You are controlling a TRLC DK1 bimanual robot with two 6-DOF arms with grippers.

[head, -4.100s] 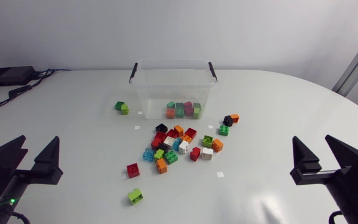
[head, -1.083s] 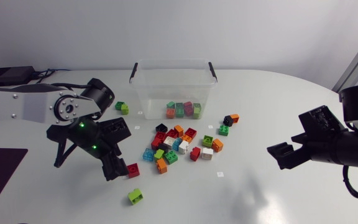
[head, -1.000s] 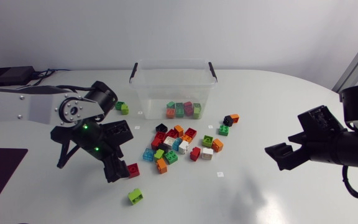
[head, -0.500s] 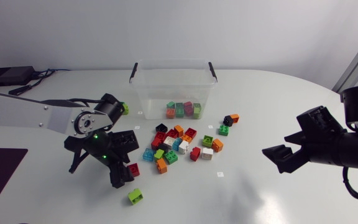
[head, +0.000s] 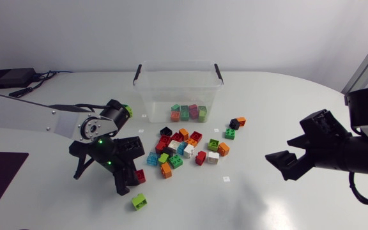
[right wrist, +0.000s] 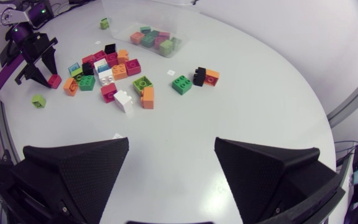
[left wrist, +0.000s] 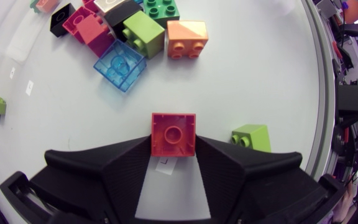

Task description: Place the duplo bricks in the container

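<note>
Table notes: your left gripper (head: 133, 179) has dropped onto the red brick (left wrist: 173, 132) at 8 o'clock of the pile (head: 184, 150), pinching it, lift-ready for the container (head: 149, 83); right gripper (right wrist: 172, 142) gapes, moving.

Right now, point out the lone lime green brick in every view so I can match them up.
Head view: lime green brick lies alone, on the camera's side of the red brick at the left gripper.
Left wrist view: lime green brick beside one finger, apart from the red brick.
Right wrist view: lime green brick far ahead of the right gripper, near the left arm.
Shared landmark: the red brick between the left gripper's fingers.
</note>
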